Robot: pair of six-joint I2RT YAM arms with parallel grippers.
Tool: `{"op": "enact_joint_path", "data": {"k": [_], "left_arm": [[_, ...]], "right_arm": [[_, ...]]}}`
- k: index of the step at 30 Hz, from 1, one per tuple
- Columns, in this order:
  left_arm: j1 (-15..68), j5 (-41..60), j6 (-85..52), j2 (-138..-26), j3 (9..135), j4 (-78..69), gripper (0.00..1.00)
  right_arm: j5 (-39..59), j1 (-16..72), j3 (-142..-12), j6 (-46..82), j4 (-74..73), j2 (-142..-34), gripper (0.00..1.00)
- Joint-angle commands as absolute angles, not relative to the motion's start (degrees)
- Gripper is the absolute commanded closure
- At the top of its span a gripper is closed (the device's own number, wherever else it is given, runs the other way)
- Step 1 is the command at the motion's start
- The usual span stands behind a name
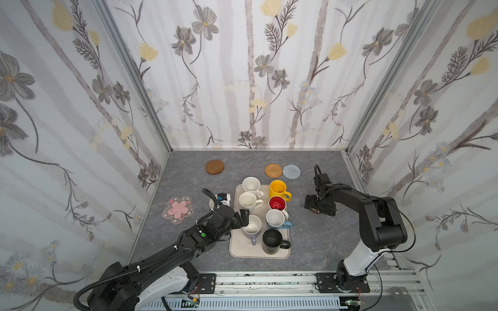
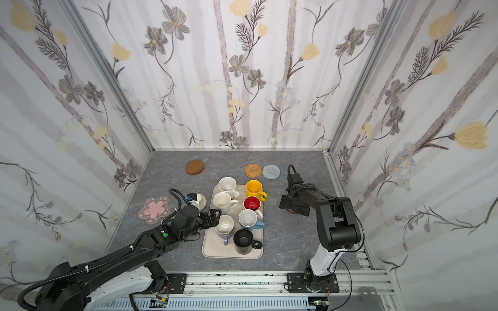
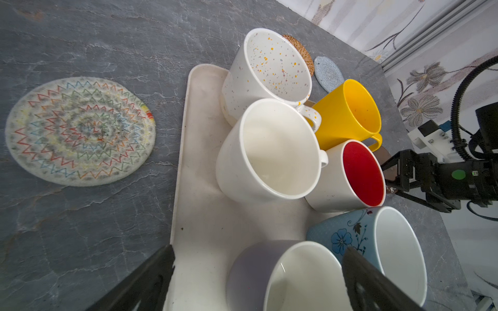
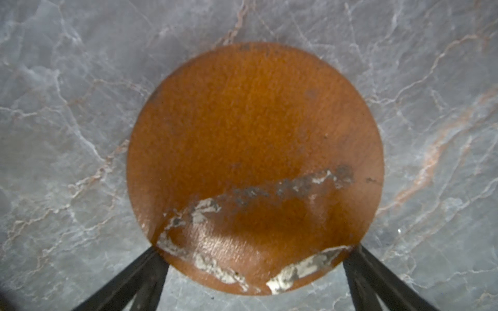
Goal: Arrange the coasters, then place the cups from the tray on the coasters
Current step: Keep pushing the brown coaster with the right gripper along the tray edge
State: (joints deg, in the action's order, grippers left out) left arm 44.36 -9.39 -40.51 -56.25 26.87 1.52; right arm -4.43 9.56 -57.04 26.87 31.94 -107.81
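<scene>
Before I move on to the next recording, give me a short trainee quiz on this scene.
1. True or false: all seven mugs stand on the tray.
2. The right hand is: A) shut on a mug, B) open over the amber disc, C) out of view.
3. Which mug is nearest the open left hand?
Key: 1 true; 2 B; 3 the lavender mug.

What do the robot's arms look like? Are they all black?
Mostly black. Both the left arm and the right arm are chunky black tubes with a white part near the bottom. Bendy ribbed black hoses run along them. Each has a green dot near the wrist and thin black jaws at the end.
</scene>
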Motion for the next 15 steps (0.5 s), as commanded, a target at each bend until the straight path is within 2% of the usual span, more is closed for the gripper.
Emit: {"op": "enact_joint_path", "data": {"k": [1, 15], "left_arm": [[44.3, -10.2, -41.2, -56.5, 26.9, 1.2, 0.00], [44.3, -11.2, -40.9, -57.5, 27.5, 1.2, 0.00]], "right_arm": [[-4.9, 9.1, -58.5, 26.2, 30.6, -109.2, 0.00], [-5.5, 7.9, -67.0, 23.9, 31.5, -115.4, 0.00]]}}
